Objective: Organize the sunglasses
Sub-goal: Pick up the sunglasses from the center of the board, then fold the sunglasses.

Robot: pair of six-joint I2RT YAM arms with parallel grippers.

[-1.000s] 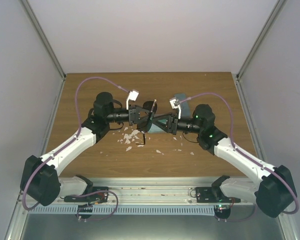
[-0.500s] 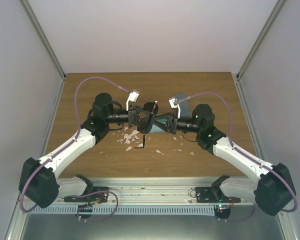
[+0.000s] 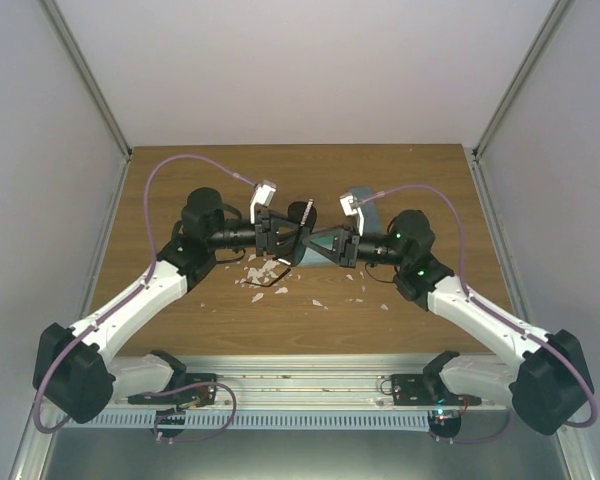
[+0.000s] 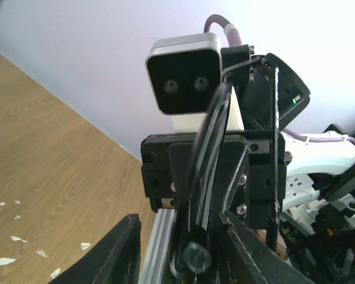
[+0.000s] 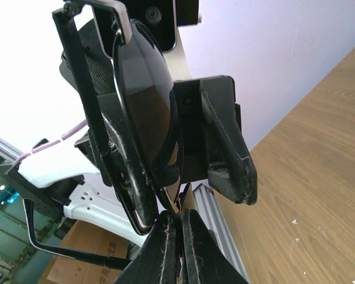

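Wood-grain tabletop [image 3: 435,175], brown, carried a scatter of pale scraps [image 3: 255,281] below the left arm's wrist. Both arms reached inward and met above the middle of the tabletop.

Left claw [image 4: 182,225]: jaws stood apart, one finger on each side of the sunglasses [image 5: 145,100]. Light showed on both sides between the fingers and the frame, with the wider gap on the left of the left wrist view.

Sunglasses: thin black wire frame with dark round lenses, up in the air between the two claws, clear of the tabletop. From the left wrist the pair appeared edge-on, its long axis running steeply from between the left fingers up toward the camera on the right wrist. From the right wrist one dark lens faced partly toward the camera, and the frame again ran steeply, from the upper left down to the fingertips.

Right claw [image 5: 177,220]: jaws nearly together, pinching the thin wire at the lower end of the frame.

Blue-grey case [image 3: 366,205] lay on the tabletop just beyond the right wrist, partly hidden by it.
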